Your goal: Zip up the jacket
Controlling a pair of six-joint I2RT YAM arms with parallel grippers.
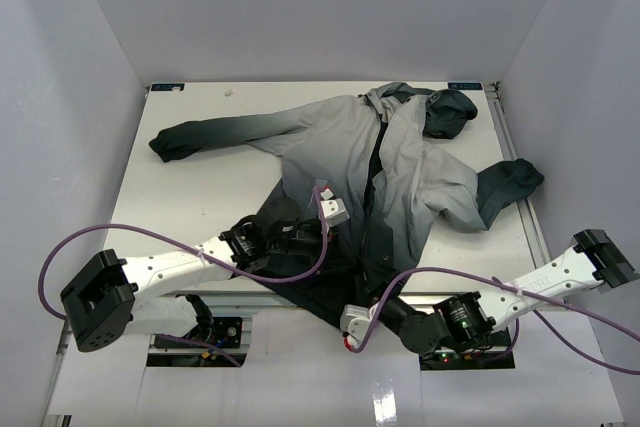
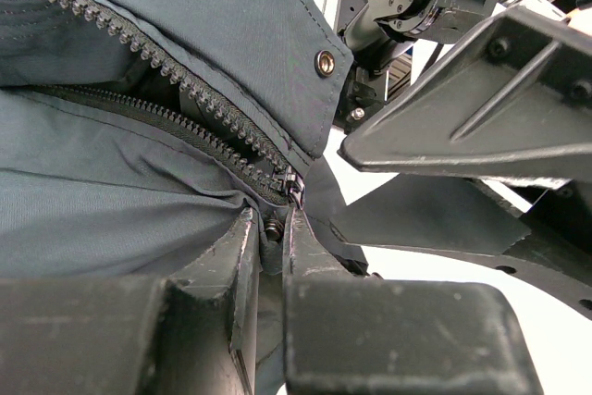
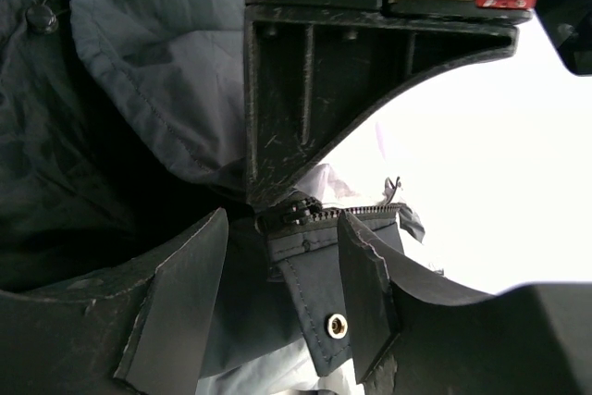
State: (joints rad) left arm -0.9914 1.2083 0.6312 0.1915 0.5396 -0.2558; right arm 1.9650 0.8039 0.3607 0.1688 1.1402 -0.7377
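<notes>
The jacket [image 1: 400,157] spreads across the desk, hem at its near edge. My left gripper [image 2: 276,233] pinches the zipper pull [image 2: 272,228]; right gripper [image 3: 282,228] straddles the hem tab [image 3: 314,293], jaws apart. Next I'd clamp it, then zip.

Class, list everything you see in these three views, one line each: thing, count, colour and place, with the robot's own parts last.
jacket: one, light grey fading to dark charcoal, spread on the table, hood at the far right.
table: one, white, under the jacket.
walls: three, pale grey, around the table.
zipper teeth: two rows, dark, apart, converging near the hem.
zipper pull: one, dark, between the left pincer's fingers.
snap stud: one in each wrist view, silver, near the hem corner.
cables: two, purple, looping along the arms.
arms: two, white and black, near edge.
left pincer: one, black, shut on the zipper pull.
right pincer: one, black, open, straddling the hem flap.
</notes>
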